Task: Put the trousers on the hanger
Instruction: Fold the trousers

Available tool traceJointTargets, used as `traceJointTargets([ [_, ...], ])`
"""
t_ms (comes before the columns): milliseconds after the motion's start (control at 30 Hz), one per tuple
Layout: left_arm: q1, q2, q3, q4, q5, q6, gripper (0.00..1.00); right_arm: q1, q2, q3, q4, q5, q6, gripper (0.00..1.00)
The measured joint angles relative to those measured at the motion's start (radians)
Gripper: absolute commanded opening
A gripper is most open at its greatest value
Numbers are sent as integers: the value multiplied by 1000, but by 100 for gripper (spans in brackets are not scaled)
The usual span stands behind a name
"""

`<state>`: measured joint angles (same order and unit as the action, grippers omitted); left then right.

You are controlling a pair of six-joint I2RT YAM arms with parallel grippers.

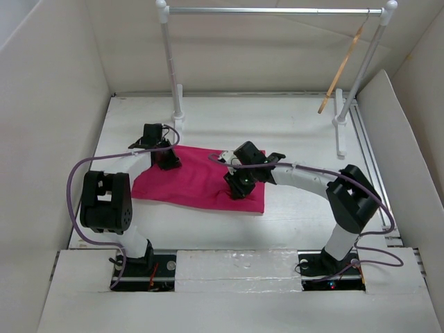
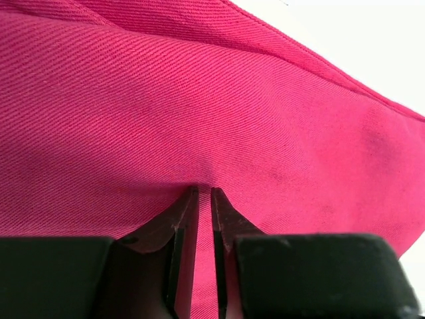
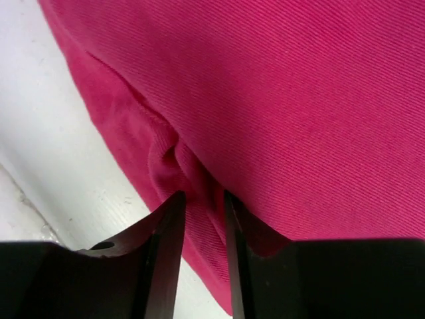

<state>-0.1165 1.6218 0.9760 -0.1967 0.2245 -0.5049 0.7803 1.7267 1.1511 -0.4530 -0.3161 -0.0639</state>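
Observation:
The magenta-pink trousers (image 1: 198, 182) lie folded flat on the white table. My left gripper (image 1: 166, 158) is down on their far left edge. In the left wrist view its jaws (image 2: 204, 191) are nearly closed with a thin ridge of the trousers (image 2: 199, 100) between them. My right gripper (image 1: 236, 187) is on the near right part. In the right wrist view it (image 3: 202, 196) pinches a bunched fold at the edge of the trousers (image 3: 299, 100). The tan wooden hanger (image 1: 341, 69) hangs tilted from the right end of the rail, away from both grippers.
A rack with white posts and a grey rail (image 1: 270, 10) stands at the back of the table (image 1: 277, 118). White walls close in the left, back and right sides. A metal track (image 1: 368, 152) runs along the right edge.

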Motion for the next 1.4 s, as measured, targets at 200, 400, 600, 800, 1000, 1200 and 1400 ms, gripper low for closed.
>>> traceJointTargets([
  [200, 0, 1, 0, 1, -21, 0, 9, 8, 7, 4, 24, 66, 0, 0],
  [400, 0, 44, 3, 16, -55, -8, 7, 61, 7, 4, 23, 100, -26, 0],
  [600, 0, 80, 34, 16, -84, -31, 6, 149, -25, -20, -37, 104, -76, 0],
  [800, 6, 114, 84, 5, -143, -35, 5, 190, -65, -78, -48, 129, -86, 0],
  [1000, 42, 126, 103, -11, -199, -35, 5, 220, -57, -128, -11, 137, -72, 1],
  [1200, 59, 115, 106, -31, -212, -35, 5, 229, -44, -131, -7, 142, -43, 41],
  [1400, -30, -13, 138, -99, -256, -2, 5, 227, -143, -53, -143, 164, -49, 56],
])
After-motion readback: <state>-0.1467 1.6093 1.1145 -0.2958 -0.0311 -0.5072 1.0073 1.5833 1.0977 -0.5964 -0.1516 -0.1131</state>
